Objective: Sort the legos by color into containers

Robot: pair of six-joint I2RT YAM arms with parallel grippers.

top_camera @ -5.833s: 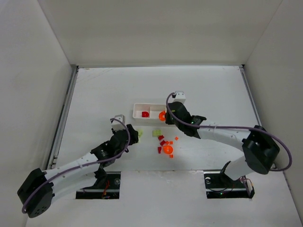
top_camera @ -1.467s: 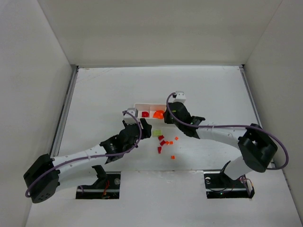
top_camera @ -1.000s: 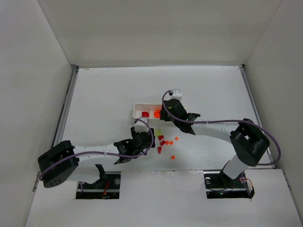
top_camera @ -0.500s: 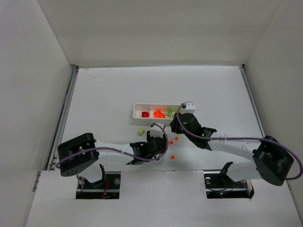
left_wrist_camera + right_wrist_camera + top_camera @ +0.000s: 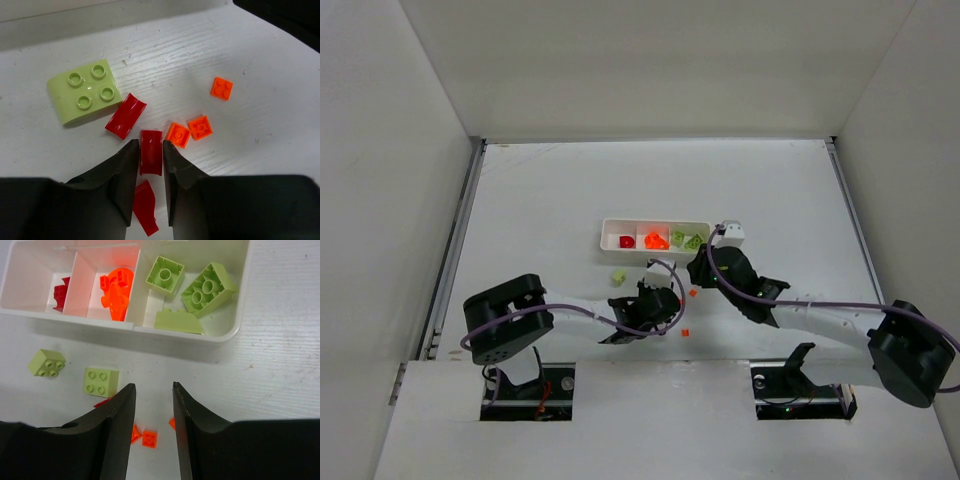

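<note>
The white three-compartment tray [image 5: 604, 232] holds a red lego [image 5: 61, 290] on the left, orange legos [image 5: 117, 287] in the middle and three yellow-green legos [image 5: 207, 290] on the right. My left gripper [image 5: 149, 145] is down on the table, shut on a red curved lego [image 5: 151, 159]. Two more red legos [image 5: 125, 116] lie beside it, with small orange plates [image 5: 200, 127] and a green brick [image 5: 85, 91]. My right gripper [image 5: 153, 386] is open and empty just before the tray's front wall [image 5: 180, 335]. In the top view the left gripper [image 5: 665, 303] is below the tray and the right gripper [image 5: 694, 272] is at its right.
Two green bricks [image 5: 46, 362] [image 5: 101, 381] lie before the tray, one alone at the left [image 5: 618, 276]. Small orange plates [image 5: 149, 438] lie under the right gripper, and one lies nearer the bases [image 5: 685, 331]. White walls enclose the table.
My left arm swung right to the lego pile and closed round a red lego. My right arm drew back right from the tray, whose right compartment now holds green legos.
</note>
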